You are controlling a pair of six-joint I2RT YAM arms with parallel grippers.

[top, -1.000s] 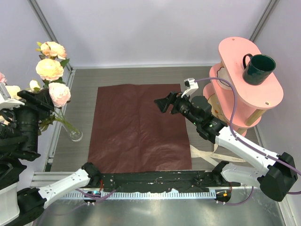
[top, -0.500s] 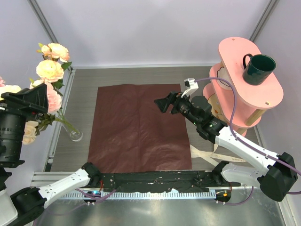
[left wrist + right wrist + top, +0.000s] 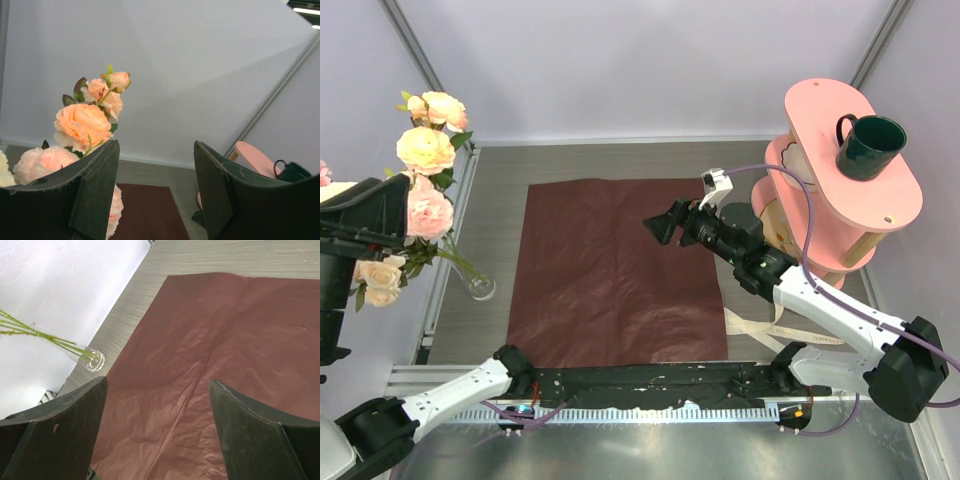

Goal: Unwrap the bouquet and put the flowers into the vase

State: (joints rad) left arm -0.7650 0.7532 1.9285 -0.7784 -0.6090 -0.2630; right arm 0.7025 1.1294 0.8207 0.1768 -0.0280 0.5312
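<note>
Grey tabletop (image 3: 620, 160), long-stemmed pink and peach roses (image 3: 425, 148) in clear vase (image 3: 480, 287), left claw (image 3: 155, 150) and right claw (image 3: 157, 390) spread

A pink three-tier stand (image 3: 820, 115) occupies the right side of the grey wood-grain table (image 3: 620, 165), its oval shelves stacked one above the other on pale wooden posts (image 3: 865, 245). A dark green mug (image 3: 872, 148) sits upright on the top shelf, toward the far end, with its handle turned to the left. Something pale rests on a lower shelf (image 3: 820, 235), mostly hidden. Plain white wall panels (image 3: 650, 60) enclose the table, joined at the back corners by slanting aluminium frame bars (image 3: 415, 45). Along the near edge runs a white comb-toothed strip (image 3: 650, 412), with brushed metal sheet (image 3: 650, 452) just in front of it.
</note>
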